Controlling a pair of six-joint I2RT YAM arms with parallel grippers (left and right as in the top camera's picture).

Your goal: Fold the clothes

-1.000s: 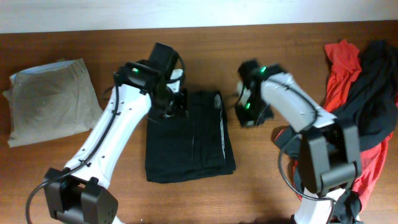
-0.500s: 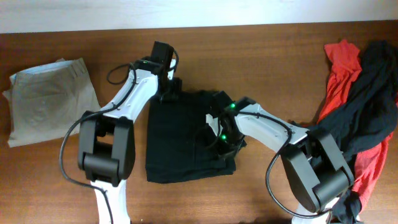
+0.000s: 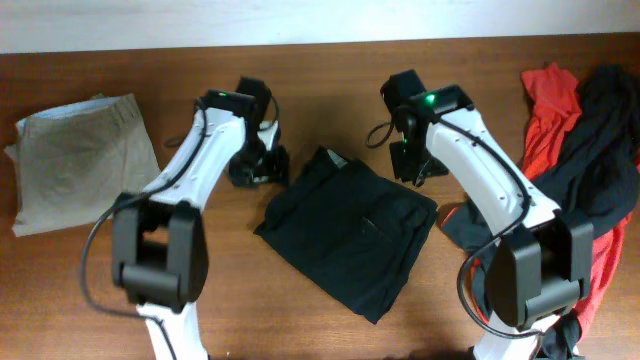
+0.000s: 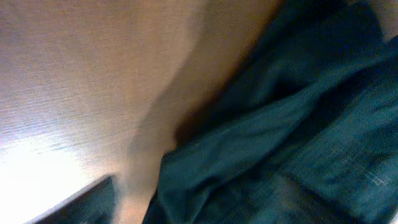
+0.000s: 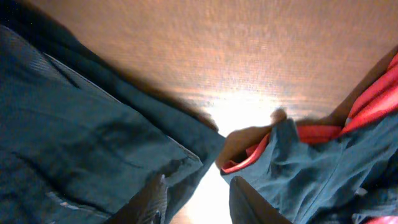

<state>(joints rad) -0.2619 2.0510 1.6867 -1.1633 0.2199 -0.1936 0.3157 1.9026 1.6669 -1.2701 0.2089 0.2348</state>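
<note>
Black cloth, folded into a flat rectangle, is laid at the middle of the wooden table [image 3: 330,70]. This black garment [image 3: 350,235] is turned on the slant, so that one corner points toward the arms' bases. In the left wrist view its creased edge [image 4: 298,124] is seen lying on the bare wood [image 4: 74,74], though the view is much blurred.

The left gripper [image 3: 262,168] is held low just beside the garment's upper left corner. Its jaws are parted, and nothing can be made out in them. The right gripper [image 3: 412,165] is held by the garment's upper right edge. In its own view, the right gripper [image 5: 199,205] is seen with its fingers [image 5: 152,199] spread apart, and the black garment's edge and lit wood lie between them.

A folded khaki garment [image 3: 80,160] is set well apart at the table's left end. A heap of red and black clothes [image 3: 580,150] is piled at the right end, and part of it [image 5: 311,168] is seen near the right fingers.
</note>
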